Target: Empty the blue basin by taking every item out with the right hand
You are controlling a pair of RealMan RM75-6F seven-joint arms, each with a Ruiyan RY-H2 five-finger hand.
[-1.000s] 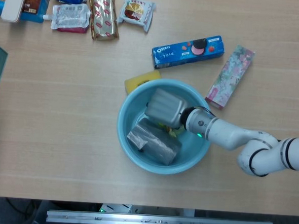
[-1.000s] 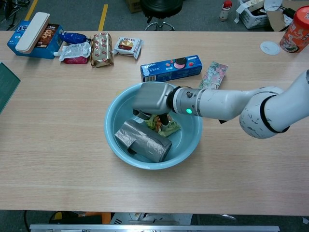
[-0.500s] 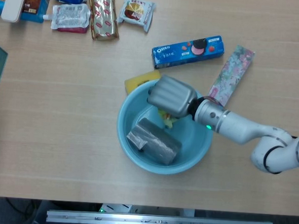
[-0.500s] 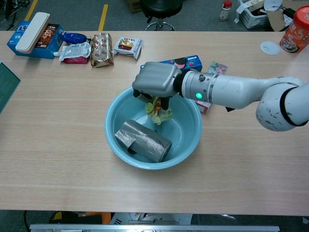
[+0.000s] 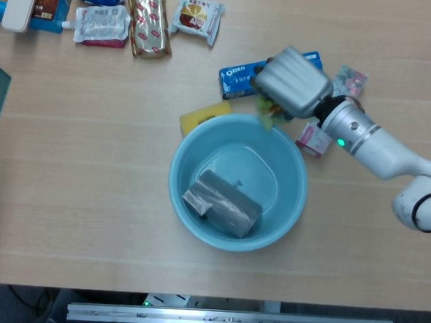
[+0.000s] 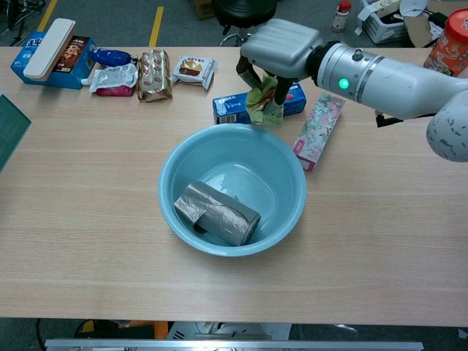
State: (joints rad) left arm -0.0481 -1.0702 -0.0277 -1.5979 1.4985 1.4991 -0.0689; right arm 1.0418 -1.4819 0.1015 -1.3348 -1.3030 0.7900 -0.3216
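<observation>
Flanking wooden table: stool, crate.

I now have the right hand raised out of the blue basin and moved beyond its far rim, above the Oreo box. The green-yellow packet it grips has left the basin and hangs beneath the fingers.

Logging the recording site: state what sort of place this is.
Probably a lab or office workspace: a light wooden table laid out with packaged snacks, a swivel chair base beyond it, yellow floor tape, and clutter bins on the floor.
</observation>
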